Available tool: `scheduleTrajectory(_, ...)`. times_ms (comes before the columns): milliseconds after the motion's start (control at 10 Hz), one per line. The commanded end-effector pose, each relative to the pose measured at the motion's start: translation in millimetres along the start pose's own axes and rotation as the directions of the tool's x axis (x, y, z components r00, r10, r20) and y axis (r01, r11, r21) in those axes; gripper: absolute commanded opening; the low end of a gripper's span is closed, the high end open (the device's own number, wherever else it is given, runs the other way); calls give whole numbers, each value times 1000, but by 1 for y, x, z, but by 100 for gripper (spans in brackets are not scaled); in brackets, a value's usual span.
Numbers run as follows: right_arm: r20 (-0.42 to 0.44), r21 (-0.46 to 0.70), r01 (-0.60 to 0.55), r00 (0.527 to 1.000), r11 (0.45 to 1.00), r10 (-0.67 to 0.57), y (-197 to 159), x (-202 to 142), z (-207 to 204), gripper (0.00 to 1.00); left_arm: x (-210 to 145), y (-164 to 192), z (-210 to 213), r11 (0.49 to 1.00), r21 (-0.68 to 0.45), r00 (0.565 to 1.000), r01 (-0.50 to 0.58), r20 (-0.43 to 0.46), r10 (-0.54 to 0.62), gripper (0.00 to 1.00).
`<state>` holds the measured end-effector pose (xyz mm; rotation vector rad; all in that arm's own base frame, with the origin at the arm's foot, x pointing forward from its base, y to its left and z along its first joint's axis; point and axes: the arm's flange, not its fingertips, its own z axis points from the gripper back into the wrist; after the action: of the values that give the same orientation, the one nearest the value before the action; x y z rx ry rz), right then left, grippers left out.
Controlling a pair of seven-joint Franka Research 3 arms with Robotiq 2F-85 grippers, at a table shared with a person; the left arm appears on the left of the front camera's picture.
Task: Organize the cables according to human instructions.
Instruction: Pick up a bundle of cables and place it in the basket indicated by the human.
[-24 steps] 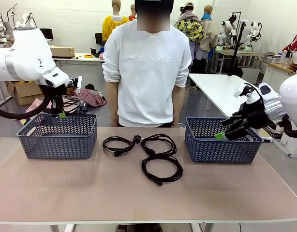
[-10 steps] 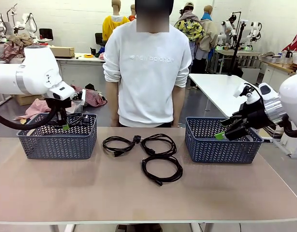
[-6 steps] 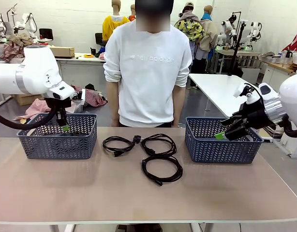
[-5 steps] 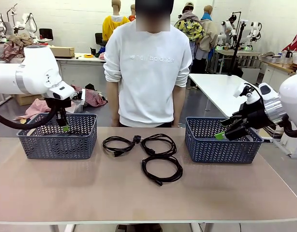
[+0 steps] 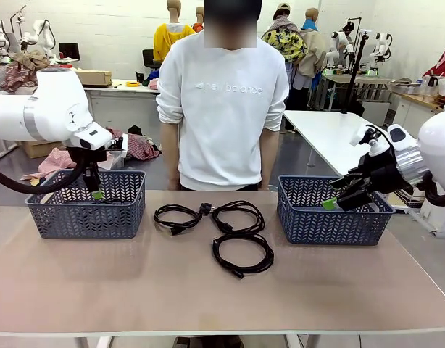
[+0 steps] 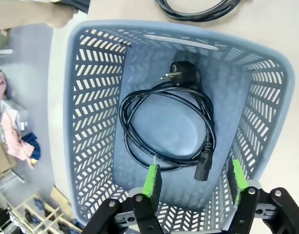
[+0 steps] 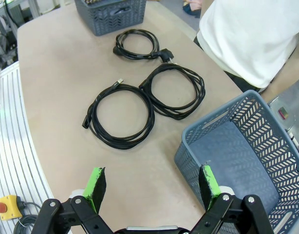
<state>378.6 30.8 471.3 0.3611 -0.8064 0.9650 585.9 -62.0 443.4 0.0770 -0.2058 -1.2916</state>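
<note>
One cable (image 6: 166,129) lies coiled on the floor of the left basket (image 6: 91,122). Three others lie coiled on the table (image 5: 208,297) between the baskets: the left coil (image 5: 177,216), the middle coil (image 5: 238,216) just beside it, and the near coil (image 5: 243,254) in front. The left gripper (image 6: 193,178) hangs over the basketed cable, jaws spread and empty. The right gripper (image 7: 152,183), also wide and empty, hovers by the right basket (image 7: 281,146). A person (image 5: 221,109) stands at the far side

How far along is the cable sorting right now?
Done: one coiled cable lies in the left basket, the left tool open above it. In hand: nothing; the right tool hangs open by the right basket. Left: three coiled cables on the table.
</note>
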Motion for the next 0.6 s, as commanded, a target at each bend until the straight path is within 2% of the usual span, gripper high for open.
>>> scheduleTrajectory(0,24,10,-16,1000,1000,16,-4,-1,-3,100,0,2,2,1000,-2,999,-10,-31,10,95)
scheduleTrajectory(100,24,10,-16,1000,1000,16,-4,-1,-3,100,0,2,2,1000,-4,999,-11,-32,11,87)
scheduleTrajectory(200,24,10,-16,1000,1000,16,-4,-1,-3,100,0,2,2,1000,-7,999,-12,-34,11,100)
scheduleTrajectory(500,24,10,-16,1000,1000,16,-4,-1,-3,100,0,2,1,1000,-10,999,-30,-27,29,100)
